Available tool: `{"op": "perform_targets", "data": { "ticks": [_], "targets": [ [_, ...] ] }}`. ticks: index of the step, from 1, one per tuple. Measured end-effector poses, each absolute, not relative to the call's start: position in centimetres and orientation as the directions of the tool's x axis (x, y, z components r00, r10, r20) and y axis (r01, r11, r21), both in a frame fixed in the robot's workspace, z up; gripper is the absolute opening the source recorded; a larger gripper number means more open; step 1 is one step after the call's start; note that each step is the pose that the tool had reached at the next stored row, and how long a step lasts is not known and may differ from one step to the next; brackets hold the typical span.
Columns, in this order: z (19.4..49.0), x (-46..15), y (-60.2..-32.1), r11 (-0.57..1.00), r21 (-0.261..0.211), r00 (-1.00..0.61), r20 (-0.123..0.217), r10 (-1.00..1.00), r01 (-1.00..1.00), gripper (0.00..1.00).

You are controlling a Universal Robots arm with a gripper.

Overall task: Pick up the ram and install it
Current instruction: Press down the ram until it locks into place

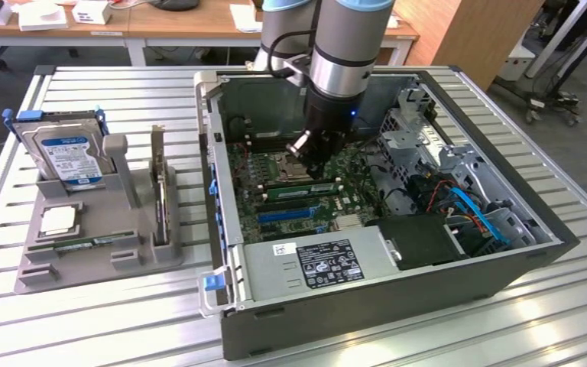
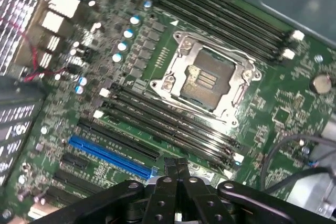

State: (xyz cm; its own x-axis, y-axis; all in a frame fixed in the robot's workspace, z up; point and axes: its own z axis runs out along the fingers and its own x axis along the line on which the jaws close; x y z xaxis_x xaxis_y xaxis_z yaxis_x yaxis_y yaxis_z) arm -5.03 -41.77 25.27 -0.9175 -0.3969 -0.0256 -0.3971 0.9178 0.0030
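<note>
While the pick is judged not yet made, the ribbed aluminium table (image 1: 120,84) carries the open dark-grey computer case (image 1: 375,306), centre frame. The black two-finger gripper (image 1: 309,153) hangs inside it over the black memory slots (image 2: 173,124), fingers pressed together on nothing. The grey plastic holder (image 1: 79,264), lower left, cradles the thin green ram (image 1: 92,243). Picking calls for parted fingers aligned on its long edges.

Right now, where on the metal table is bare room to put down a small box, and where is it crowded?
Bare slats lie in front of the grey holder, along the table near edge, and behind the holder toward the far rim. The strip between holder and computer case is narrow. Inside the case it is crowded: the claw hangs over the motherboard.
</note>
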Motion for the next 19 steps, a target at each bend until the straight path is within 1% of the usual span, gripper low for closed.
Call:
{"op": "perform_targets", "data": {
  "ticks": [19],
  "targets": [
    [25.08,-5.03,-41.77,0.996,0.003,-0.995,-0.026,-0.094,-0.094,0.09]
  ]
}}
